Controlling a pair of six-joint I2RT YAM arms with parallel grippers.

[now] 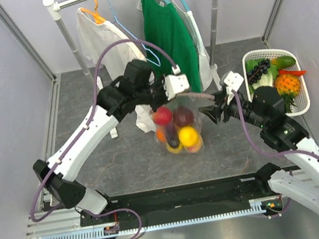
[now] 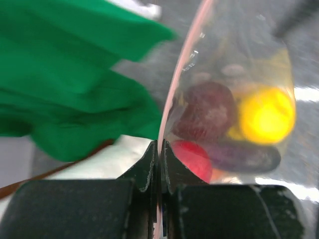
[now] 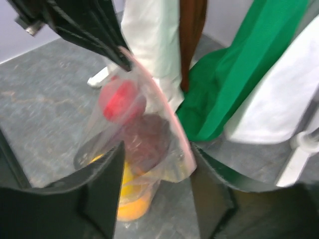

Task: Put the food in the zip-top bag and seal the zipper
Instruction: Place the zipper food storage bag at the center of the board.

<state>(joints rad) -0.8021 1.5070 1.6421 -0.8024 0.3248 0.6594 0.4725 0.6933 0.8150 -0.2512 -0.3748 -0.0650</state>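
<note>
The clear, pink-edged zip-top bag point(image 1: 178, 130) hangs left of the white oval plastic basket point(image 1: 305, 92), with glossy red, maroon and yellow toy food point(image 1: 187, 135) inside. Our left jaws pinch its pale pink zipper strip point(image 2: 174, 84). Our right jaws stand parted either side of it, gripping nothing. The basket holds more, and we judge sealing unfinished.

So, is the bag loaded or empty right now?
Loaded: the zip-top bag hangs with red, dark purple, yellow and orange food inside; more food sits in the white basket.
</note>
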